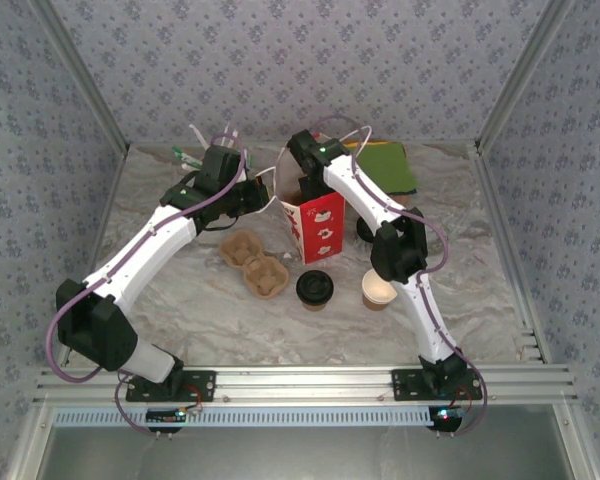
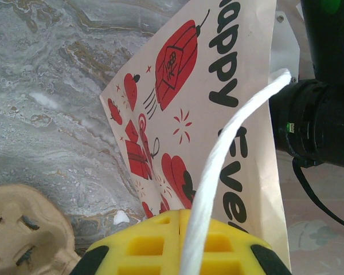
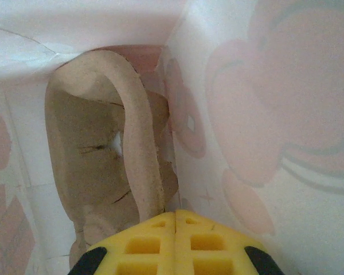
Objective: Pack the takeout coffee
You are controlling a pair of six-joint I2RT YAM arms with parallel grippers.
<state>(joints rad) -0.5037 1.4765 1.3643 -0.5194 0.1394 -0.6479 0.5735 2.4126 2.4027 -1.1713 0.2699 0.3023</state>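
Jaws shut both sides: left gripper [image 2: 180, 240] pinches the handle [image 2: 223, 140]; right gripper [image 3: 175, 240] seemingly clamps a tray [image 3: 135, 114] ahead, inside the bag [image 2: 178, 57]. Hold handle taut, seat tray flat.

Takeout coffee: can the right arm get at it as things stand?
Probably not yet. The right hand is down inside the paper bag, shut on a cardboard carrier. It would have to let go and lift out first; the takeout coffee itself stands in the open beside the bag.
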